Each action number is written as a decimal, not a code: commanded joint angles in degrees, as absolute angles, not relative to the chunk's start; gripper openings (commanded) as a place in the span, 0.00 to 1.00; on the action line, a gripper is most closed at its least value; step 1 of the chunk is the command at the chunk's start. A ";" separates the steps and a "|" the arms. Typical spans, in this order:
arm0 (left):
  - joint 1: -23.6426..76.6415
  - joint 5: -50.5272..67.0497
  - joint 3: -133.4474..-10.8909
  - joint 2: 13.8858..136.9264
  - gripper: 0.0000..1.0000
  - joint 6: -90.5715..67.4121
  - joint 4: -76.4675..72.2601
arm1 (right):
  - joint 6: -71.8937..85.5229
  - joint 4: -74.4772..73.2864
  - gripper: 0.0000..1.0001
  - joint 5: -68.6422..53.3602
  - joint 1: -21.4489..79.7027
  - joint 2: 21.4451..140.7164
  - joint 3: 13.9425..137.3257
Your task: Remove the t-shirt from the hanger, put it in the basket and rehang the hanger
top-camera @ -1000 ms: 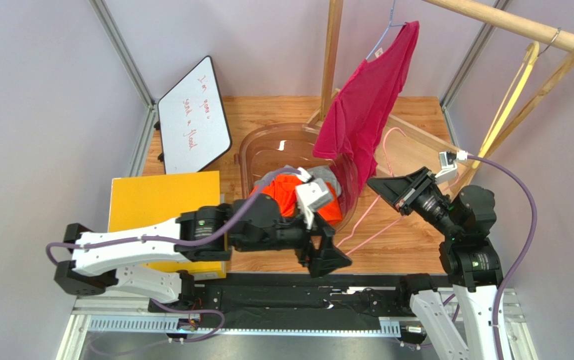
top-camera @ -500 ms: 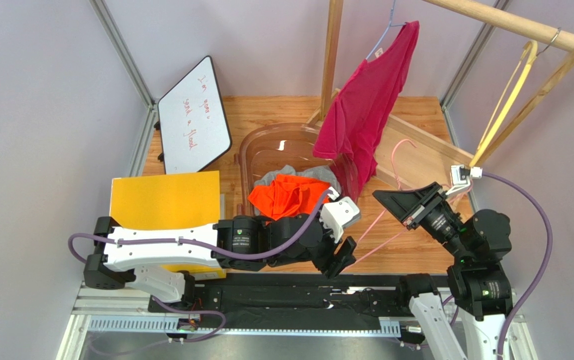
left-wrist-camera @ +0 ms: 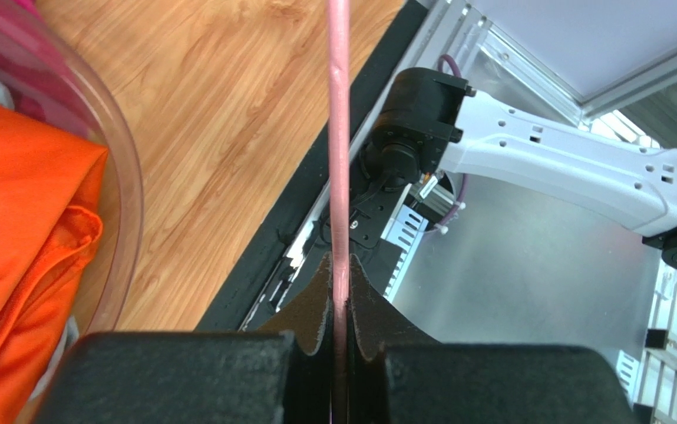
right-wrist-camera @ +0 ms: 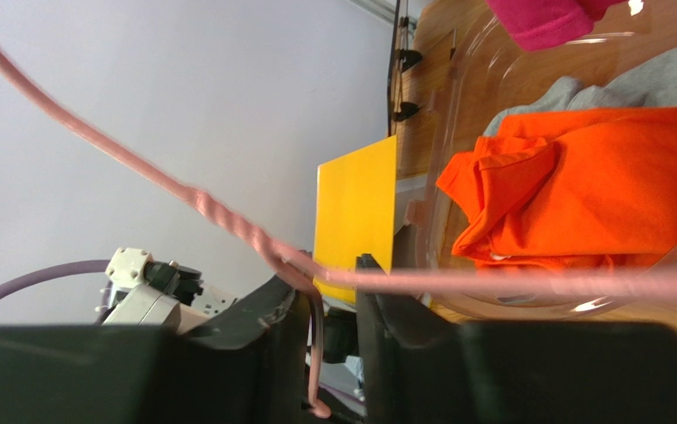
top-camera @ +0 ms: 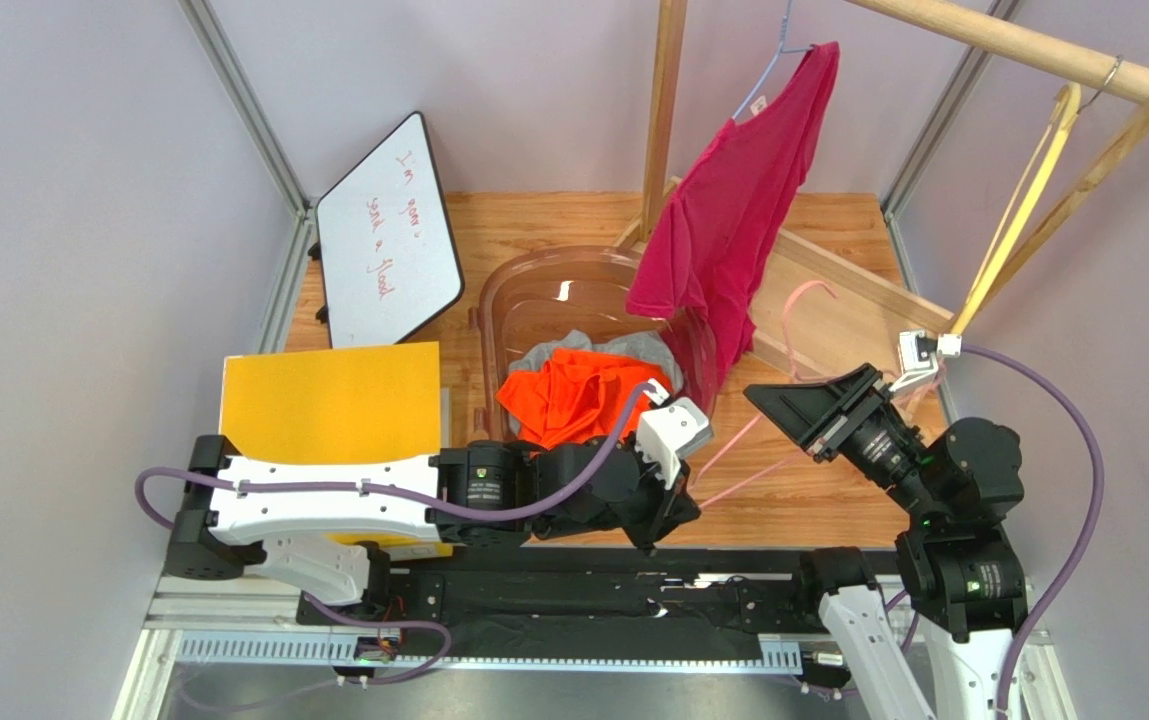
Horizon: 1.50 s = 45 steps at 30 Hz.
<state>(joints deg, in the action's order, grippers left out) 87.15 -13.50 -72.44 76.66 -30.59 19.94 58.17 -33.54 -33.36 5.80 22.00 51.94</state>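
Note:
The orange t-shirt [top-camera: 580, 393] lies crumpled in the clear basket [top-camera: 513, 285], off any hanger. A bare pink wire hanger [top-camera: 726, 444] hangs over the floor right of the basket. My left gripper [top-camera: 670, 518] is shut on one of its straight wires [left-wrist-camera: 339, 132], pinched between the jaw tips [left-wrist-camera: 340, 265]. My right gripper [top-camera: 776, 402] is at the hanger's twisted neck. Its jaws [right-wrist-camera: 324, 283] stand apart, with the wire [right-wrist-camera: 528, 281] loose between them. A magenta t-shirt [top-camera: 730, 210] hangs from a blue hanger on the wooden rack [top-camera: 666, 105].
A grey garment [top-camera: 652, 348] lies under the orange one in the basket. A yellow block [top-camera: 332, 398] sits left of the basket, a small whiteboard [top-camera: 385, 233] behind it. A yellow hanger [top-camera: 1016, 195] hangs on the rack's right rail. Walls close in on both sides.
My left gripper came away from the basket toward the near edge and shut on the pink hanger's wire. My right gripper, shut on the hanger before, has opened.

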 commanded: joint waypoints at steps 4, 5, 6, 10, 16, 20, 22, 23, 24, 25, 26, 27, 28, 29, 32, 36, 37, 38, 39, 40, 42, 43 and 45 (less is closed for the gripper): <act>87.36 -22.14 -73.56 72.25 0.00 -37.17 26.45 | 52.48 -32.69 0.62 -37.87 5.63 24.52 51.50; 87.36 -22.67 -73.65 72.16 0.00 -37.61 27.85 | 51.95 -32.96 0.68 -38.40 5.63 25.04 51.59; 87.36 -23.37 -73.91 72.25 0.00 -38.49 28.73 | 51.33 -33.39 0.69 -38.76 5.71 25.22 51.68; 87.19 -26.79 -75.49 73.30 0.00 -39.46 30.32 | 48.08 -36.30 0.77 -39.02 5.80 25.93 53.70; 85.17 -27.78 -81.20 78.48 0.00 -41.31 33.31 | 46.41 -37.79 0.79 -38.33 7.29 26.71 53.61; 84.82 -28.04 -83.58 81.29 0.00 -41.48 33.05 | 45.00 -38.06 0.75 -36.39 10.19 28.65 53.61; 84.20 -28.12 -84.89 82.26 0.00 -41.75 33.22 | 44.65 -38.06 0.73 -32.98 13.87 29.53 53.61; 84.03 -28.12 -85.08 82.96 0.00 -42.01 33.31 | 44.47 -37.80 0.72 -31.74 15.28 30.31 53.70; 83.76 -28.04 -85.51 83.32 0.00 -42.10 33.22 | 44.12 -37.53 0.71 -30.68 18.95 30.76 53.53; 83.50 -28.04 -86.13 83.67 0.00 -42.10 33.31 | 44.12 -37.44 0.69 -27.72 20.81 31.37 53.44; 83.41 -28.04 -86.31 84.28 0.00 -42.01 33.57 | 44.12 -37.27 0.67 -25.86 22.66 32.07 53.44; 83.32 -28.04 -86.74 84.46 0.00 -42.01 33.57 | 44.30 -36.83 0.66 -23.93 26.42 32.34 53.35; 83.23 -28.12 -86.84 84.64 0.00 -42.01 33.75 | 44.56 -36.22 0.66 -20.86 28.02 32.34 52.57; 83.23 -28.21 -86.75 84.73 0.00 -42.19 34.01 | 44.82 -34.91 0.60 -19.61 29.43 32.52 52.21; 83.23 -28.48 -86.13 84.38 0.00 -42.63 33.93 | 45.44 -33.49 0.48 -16.70 33.74 34.09 51.50; 83.14 -29.18 -85.34 83.85 0.00 -42.98 34.36 | 45.35 -32.70 0.36 -12.31 40.14 36.82 51.33; 82.97 -29.53 -85.17 83.67 0.00 -43.33 34.71 | 45.26 -32.61 0.35 -10.04 41.12 36.91 51.33; 82.97 -29.79 -85.08 83.58 0.00 -43.50 34.80 | 45.26 -32.78 0.34 -8.80 42.00 37.00 51.68; 82.88 -29.97 -84.64 83.50 0.00 -43.59 34.89 | 45.18 -32.96 0.33 -7.66 43.66 36.91 51.77; 82.88 -30.06 -84.46 83.24 0.00 -43.94 34.89 | 45.09 -33.13 0.31 -5.56 44.38 37.09 51.94; 82.79 -29.97 -84.11 83.14 0.00 -44.21 34.72 | 45.00 -33.22 0.30 -4.22 46.04 37.44 52.12; 82.79 -30.14 -84.02 83.14 0.00 -44.30 34.63 | 45.09 -33.22 0.29 -3.61 46.58 37.96 52.12; 82.71 -29.97 -83.85 82.97 0.00 -44.47 34.54 | 45.44 -32.52 0.28 -3.17 47.98 38.58 51.68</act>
